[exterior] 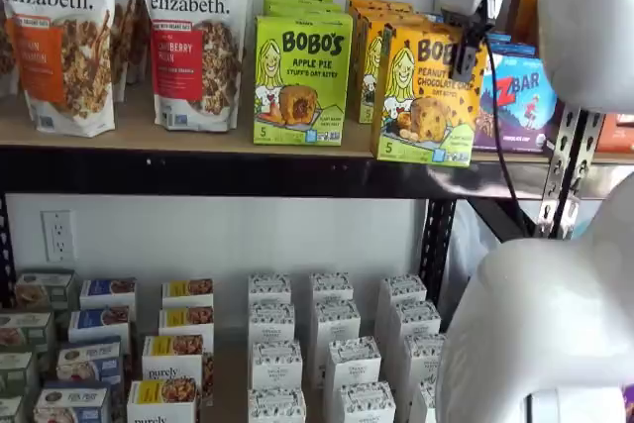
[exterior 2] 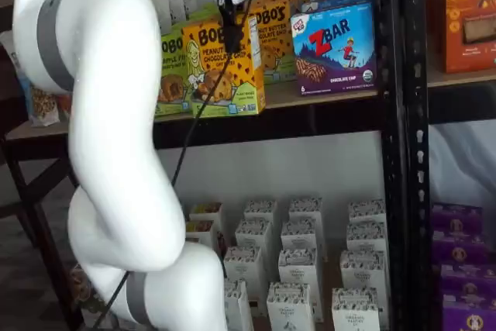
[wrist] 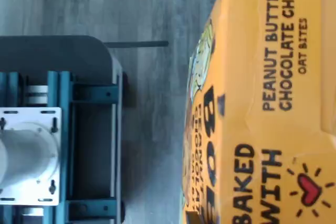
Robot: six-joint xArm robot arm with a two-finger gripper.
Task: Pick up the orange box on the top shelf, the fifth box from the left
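Wrist view gives only a close look at the orange box (wrist: 262, 108), printing sideways, "PEANUT BUTTER CHOCOLATE CHIP" legible, with grey floor and a teal-bracketed mount (wrist: 58, 129) beyond; no fingers here. Both shelf views place that box (exterior: 426, 96) at the front edge of the top shelf (exterior: 198, 170), tilted, green apple pie box (exterior: 300, 79) at its 9 o'clock, ZBar box (exterior: 520, 96) at 3. Gripper (exterior 2: 232, 36) hangs over the box's upper front (exterior 2: 221, 67); black fingers lie against it, grip impossible to tell.

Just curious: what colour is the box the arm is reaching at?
Yellow-orange with black lettering: the orange box, seen closest in the wrist view.
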